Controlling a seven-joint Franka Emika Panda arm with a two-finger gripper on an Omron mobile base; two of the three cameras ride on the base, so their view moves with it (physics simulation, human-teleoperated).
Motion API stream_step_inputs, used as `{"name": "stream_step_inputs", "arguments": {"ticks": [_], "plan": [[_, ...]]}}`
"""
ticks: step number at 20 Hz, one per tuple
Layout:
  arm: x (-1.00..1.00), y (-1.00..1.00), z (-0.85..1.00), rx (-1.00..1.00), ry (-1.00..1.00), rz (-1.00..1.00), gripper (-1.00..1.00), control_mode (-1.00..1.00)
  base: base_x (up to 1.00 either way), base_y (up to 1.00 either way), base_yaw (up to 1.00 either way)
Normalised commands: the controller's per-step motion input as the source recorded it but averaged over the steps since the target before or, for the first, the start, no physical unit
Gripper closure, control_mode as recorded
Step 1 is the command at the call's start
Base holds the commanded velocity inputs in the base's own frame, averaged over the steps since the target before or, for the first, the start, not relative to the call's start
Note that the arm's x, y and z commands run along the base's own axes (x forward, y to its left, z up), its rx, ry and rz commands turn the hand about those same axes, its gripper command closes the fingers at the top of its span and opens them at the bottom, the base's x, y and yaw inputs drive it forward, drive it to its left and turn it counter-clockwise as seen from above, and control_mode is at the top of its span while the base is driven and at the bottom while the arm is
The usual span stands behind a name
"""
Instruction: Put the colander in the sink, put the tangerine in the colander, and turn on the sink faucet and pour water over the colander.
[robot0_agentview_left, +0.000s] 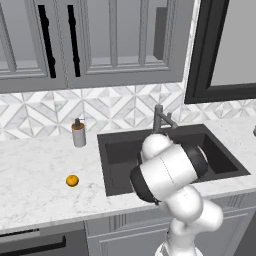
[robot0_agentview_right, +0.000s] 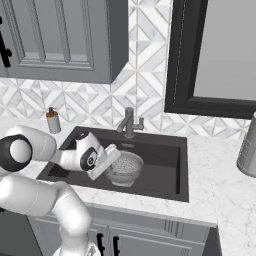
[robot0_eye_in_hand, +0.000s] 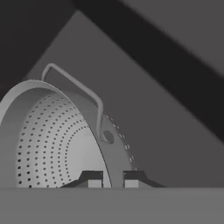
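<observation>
The silver perforated colander (robot0_agentview_right: 126, 169) hangs low inside the dark sink (robot0_agentview_right: 162, 167), tilted. My gripper (robot0_agentview_right: 111, 159) is shut on its rim. In the hand view the colander (robot0_eye_in_hand: 48, 144) curves up on the left, its wire handle arches above, and its rim passes between the fingertips of my gripper (robot0_eye_in_hand: 113, 180). Whether the bowl touches the sink floor I cannot tell. The tangerine (robot0_agentview_left: 72, 180) lies on the marble counter left of the sink (robot0_agentview_left: 120, 150). The sink faucet (robot0_agentview_right: 130, 122) stands behind the basin, its spout over the sink (robot0_agentview_left: 161, 119). Water is out of view.
A brown-and-silver soap dispenser (robot0_agentview_left: 78, 133) stands on the counter (robot0_agentview_left: 35, 175) by the sink's back left corner. A grey metal container (robot0_agentview_right: 247, 150) sits at the far right of the counter. Wall cabinets hang above, and a dark-framed window is at the right.
</observation>
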Motion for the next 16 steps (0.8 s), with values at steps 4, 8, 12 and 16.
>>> {"name": "stream_step_inputs", "arguments": {"ticks": [4, 8, 12, 16], "plan": [[0.23, 0.02, -0.18, 0.12, -0.11, -0.31, 1.0, -1.0, 0.0, 0.0, 0.0], [0.07, 0.28, -0.17, 0.12, -0.14, -0.31, 1.0, -1.0, 0.0, 0.0, 0.0], [0.05, 0.5, -0.11, 0.11, -0.18, -0.32, 1.0, -1.0, 0.0, 0.0, 0.0], [0.17, 0.57, -0.05, 0.1, -0.17, -0.33, 1.0, -1.0, 0.0, 0.0, 0.0]]}}
